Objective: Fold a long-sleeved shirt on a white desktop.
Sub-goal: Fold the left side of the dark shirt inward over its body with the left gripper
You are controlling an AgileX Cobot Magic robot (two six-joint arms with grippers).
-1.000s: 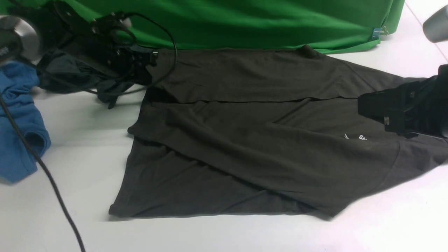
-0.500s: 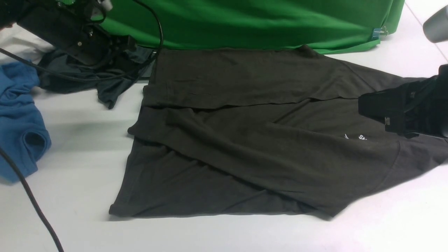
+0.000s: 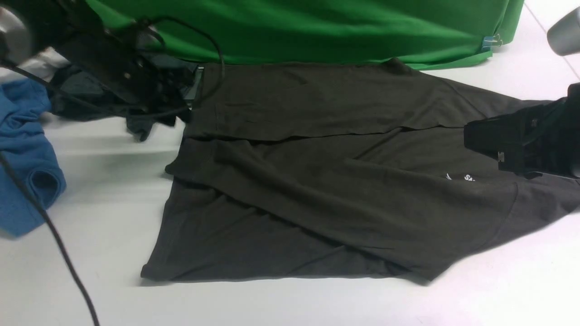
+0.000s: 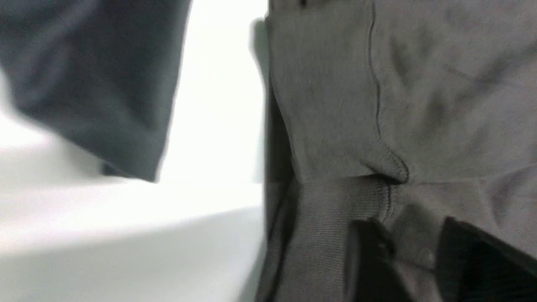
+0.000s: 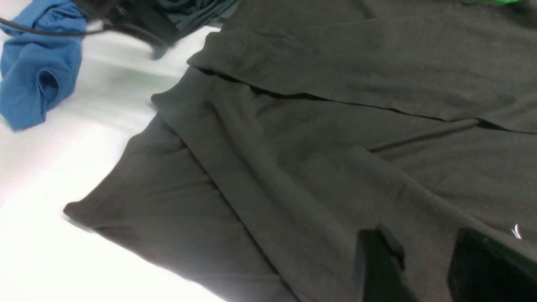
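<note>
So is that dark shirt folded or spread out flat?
Partly folded. The long-sleeved shirt has its far side turned over the body and a sleeve laid diagonally across; the rest lies spread.

Legible print only on long-sleeved shirt (image 3: 317,194): small white chest lettering (image 3: 466,177), i.e. a slanted stroke, then "S" + part of a 2nd char. Rest hidden under fold of cloth. In right wrist view, just the white stroke (image 5: 516,231), no letters readable.
</note>
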